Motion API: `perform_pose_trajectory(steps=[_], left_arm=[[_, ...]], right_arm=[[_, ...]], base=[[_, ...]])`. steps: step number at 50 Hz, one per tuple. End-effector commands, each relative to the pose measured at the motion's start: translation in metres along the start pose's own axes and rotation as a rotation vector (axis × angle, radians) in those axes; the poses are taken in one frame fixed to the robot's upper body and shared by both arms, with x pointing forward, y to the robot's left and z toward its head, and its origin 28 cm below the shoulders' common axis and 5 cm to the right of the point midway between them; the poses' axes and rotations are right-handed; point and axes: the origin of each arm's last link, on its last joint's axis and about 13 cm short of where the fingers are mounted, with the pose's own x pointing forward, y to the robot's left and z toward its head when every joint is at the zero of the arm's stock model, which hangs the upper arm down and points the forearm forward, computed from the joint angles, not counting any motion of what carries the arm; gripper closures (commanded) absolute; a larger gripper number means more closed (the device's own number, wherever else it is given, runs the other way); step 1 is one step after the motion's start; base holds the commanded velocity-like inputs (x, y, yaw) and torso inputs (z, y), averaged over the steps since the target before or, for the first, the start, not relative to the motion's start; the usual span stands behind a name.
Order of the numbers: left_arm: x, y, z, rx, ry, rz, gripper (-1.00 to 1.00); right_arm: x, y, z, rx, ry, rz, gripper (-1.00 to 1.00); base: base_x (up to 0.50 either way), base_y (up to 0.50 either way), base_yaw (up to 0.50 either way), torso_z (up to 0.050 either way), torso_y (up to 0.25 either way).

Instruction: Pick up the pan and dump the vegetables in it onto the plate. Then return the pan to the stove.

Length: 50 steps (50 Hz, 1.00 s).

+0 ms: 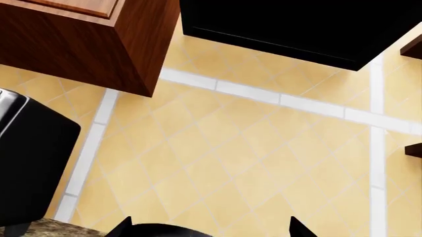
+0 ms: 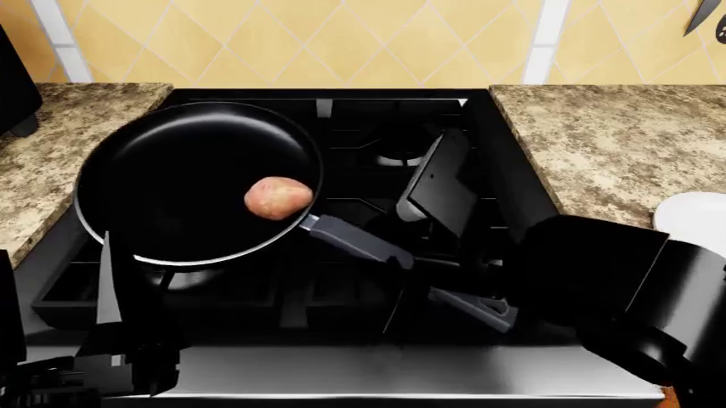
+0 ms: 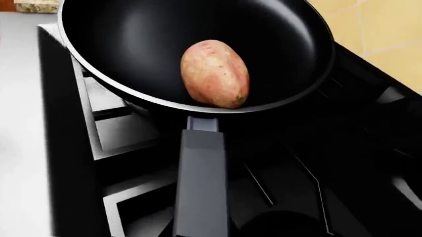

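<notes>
The black pan (image 2: 182, 183) is over the stove's (image 2: 386, 127) left side. The tan-pink potato (image 2: 278, 197) lies in it near the handle side and also shows in the right wrist view (image 3: 216, 73). The grey handle (image 2: 357, 242) is in my right gripper (image 2: 454, 248), which is closed on it. One finger stands above the handle's end and one below. In the right wrist view the handle (image 3: 201, 182) runs down to the frame's edge. My left gripper (image 1: 211, 228) is open and empty, low at the stove's front left. A slice of the white plate (image 2: 694, 217) shows at the right edge.
Granite counters (image 2: 613, 144) flank the stove on both sides. A black appliance (image 2: 14, 85) stands on the left counter. A knife (image 2: 703, 17) hangs on the tiled wall at the top right. The left wrist view faces a wooden cabinet (image 1: 86, 34) and a black hood (image 1: 297, 24).
</notes>
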Motion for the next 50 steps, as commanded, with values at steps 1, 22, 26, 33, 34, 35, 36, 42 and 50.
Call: perform_pose_trajectory(steps=[1,22,26,33,34,35,36,42,50], left_arm=[[0.0,0.0,0.0,0.0,0.0,0.0,-1.0],[-0.001,-0.002,-0.002,0.005,0.004,-0.008,-1.0],[-0.001,-0.003,-0.002,0.006,0.006,-0.011,-1.0],[-0.001,-0.003,-0.003,0.007,0.009,-0.013,-1.0],[-0.001,-0.003,-0.003,0.007,0.009,-0.014,-1.0],[-0.001,-0.003,-0.003,0.008,0.01,-0.014,-1.0],[0.0,-0.003,-0.003,0.008,0.01,-0.014,-1.0],[0.0,-0.002,-0.003,0.008,0.008,-0.011,-1.0],[0.0,-0.003,-0.004,0.012,0.011,-0.011,-1.0]], right_arm=[[-0.019,-0.008,0.019,-0.065,-0.109,-0.079,1.0],[-0.082,-0.017,0.013,-0.036,-0.11,-0.311,1.0],[-0.093,-0.017,0.006,-0.021,-0.104,-0.361,1.0],[-0.111,-0.016,-0.004,0.002,-0.1,-0.432,1.0],[-0.113,-0.015,-0.005,0.007,-0.101,-0.443,1.0],[-0.115,-0.015,-0.006,0.009,-0.101,-0.453,1.0],[-0.117,-0.015,-0.007,0.012,-0.1,-0.462,1.0],[-0.13,-0.013,-0.013,0.027,-0.089,-0.525,1.0],[-0.143,-0.013,-0.026,0.055,-0.069,-0.618,1.0]], base=[[0.0,0.0,0.0,0.0,0.01],[0.0,0.0,0.0,0.0,0.0],[0.0,0.0,0.0,0.0,0.0],[0.0,0.0,0.0,0.0,0.001],[0.0,0.0,0.0,0.0,0.0],[0.0,0.0,0.0,0.0,0.0],[0.0,0.0,0.0,0.0,0.0],[0.0,0.0,0.0,0.0,0.002],[0.0,0.0,0.0,0.0,0.001]])
